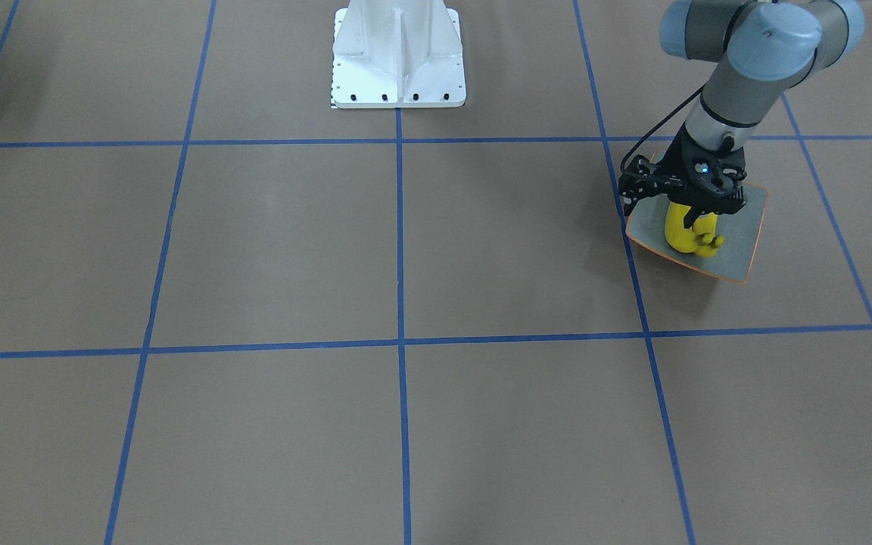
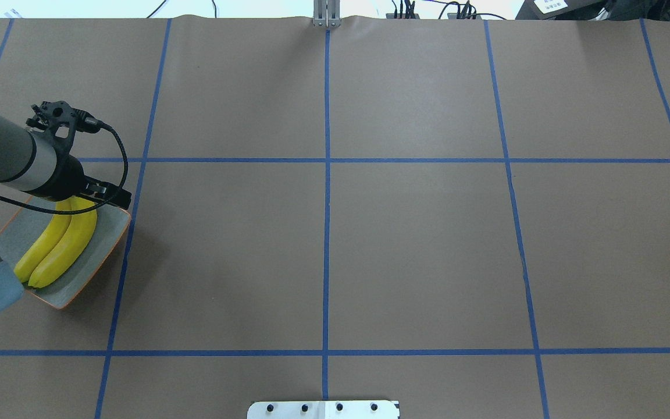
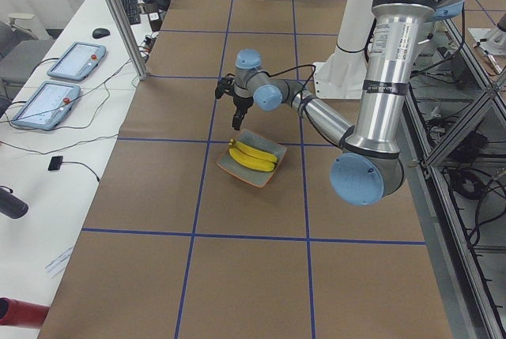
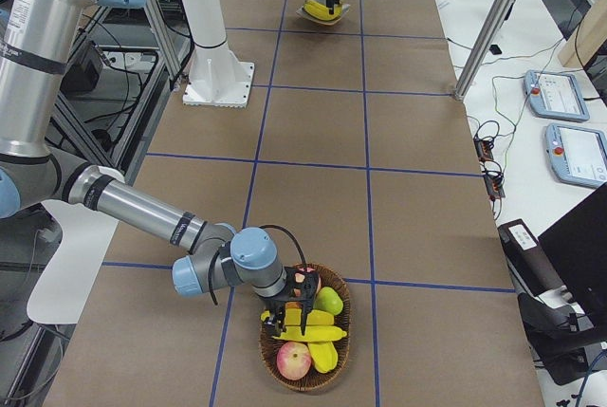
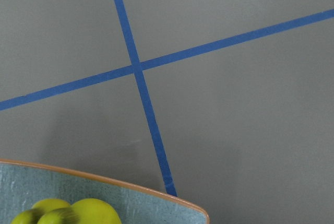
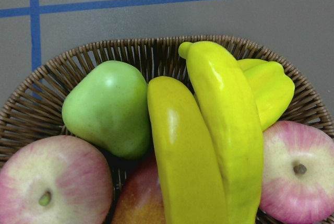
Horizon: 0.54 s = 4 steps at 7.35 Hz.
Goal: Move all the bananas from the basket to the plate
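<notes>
**Left to right.** Toward the table's (image 2: pixel 335 262) left end, two bananas (image 2: pixel 59 244) lie side by side on the plate (image 2: pixel 105 247), with their long axes running parallel to two of its edges. The left gripper (image 3: pixel 236 124) hangs over their far ends; its jaws are open. At the right end, two further bananas (image 6: pixel 219 130) lie in the basket (image 6: pixel 130 51), directly beneath the right gripper (image 4: pixel 287 317), the nearer arm. Their long axes are parallel, one tip at the rim. Here too the jaws are open.

No lettering can be read anywhere. A dark band (image 3: pixel 379 86) on the near arm (image 3: pixel 389 39) carries small white print, too fine to make out. A white label (image 2: pixel 550 6) beyond the worktop's (image 2: pixel 416 250) far right corner is blurred, and so are the tablet screens (image 3: pixel 75 60).
</notes>
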Available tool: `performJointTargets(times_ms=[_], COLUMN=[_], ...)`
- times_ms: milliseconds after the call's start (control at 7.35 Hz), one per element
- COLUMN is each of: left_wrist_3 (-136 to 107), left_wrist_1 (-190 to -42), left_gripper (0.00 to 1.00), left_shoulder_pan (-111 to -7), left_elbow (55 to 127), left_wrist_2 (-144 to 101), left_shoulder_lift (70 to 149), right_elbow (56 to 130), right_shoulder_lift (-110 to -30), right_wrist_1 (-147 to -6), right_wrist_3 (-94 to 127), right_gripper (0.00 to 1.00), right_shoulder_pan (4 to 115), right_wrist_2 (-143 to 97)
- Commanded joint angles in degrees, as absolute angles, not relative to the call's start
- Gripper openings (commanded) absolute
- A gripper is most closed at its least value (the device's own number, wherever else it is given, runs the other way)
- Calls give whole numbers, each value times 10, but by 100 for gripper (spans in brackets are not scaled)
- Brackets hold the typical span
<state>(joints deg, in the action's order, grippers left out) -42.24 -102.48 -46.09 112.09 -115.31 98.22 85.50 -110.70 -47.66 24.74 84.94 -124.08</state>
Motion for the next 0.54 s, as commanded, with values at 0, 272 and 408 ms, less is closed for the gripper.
performJointTargets(times_ms=[0,272,408], left_wrist_3=[-431,-434,-434], left_wrist_1=[-1026,-1026,-1026], left_gripper=[99,99,99], left_shoulder_pan=[-461,-461,-461], left_elbow=[1124,1128,1129], left_wrist_2=[-1153,-1153,-1153], left_shoulder_lift=[983,983,983], right_elbow=[842,841,841], right_shoulder_lift=[-1107,-1106,-1106], right_wrist_1=[-477,-478,-478], right_wrist_3=[249,250,251], right_gripper=[82,71,62], right_shoulder_pan=[849,849,849], right_wrist_2=[-1245,-1261,-1273])
